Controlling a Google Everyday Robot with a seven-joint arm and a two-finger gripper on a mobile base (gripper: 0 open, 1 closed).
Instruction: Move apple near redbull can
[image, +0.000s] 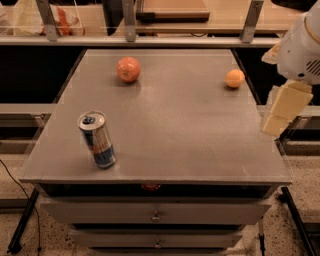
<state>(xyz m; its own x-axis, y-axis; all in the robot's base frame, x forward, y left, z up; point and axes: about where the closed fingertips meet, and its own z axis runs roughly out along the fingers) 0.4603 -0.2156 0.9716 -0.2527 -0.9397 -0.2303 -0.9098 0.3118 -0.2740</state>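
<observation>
The apple (128, 69), round and reddish-orange, sits on the grey table (180, 125) at the far left. The redbull can (96, 139), silver and blue with a blue tab, stands upright near the table's front left corner. The apple and the can are far apart. My gripper (285, 107) hangs at the right edge of the view, beside the table's right edge, well away from both. It holds nothing that I can see.
A smaller plain orange fruit (235, 78) lies at the table's far right. Drawers (156, 216) run under the table's front edge. A shelf rail with metal posts (129, 22) stands behind the table.
</observation>
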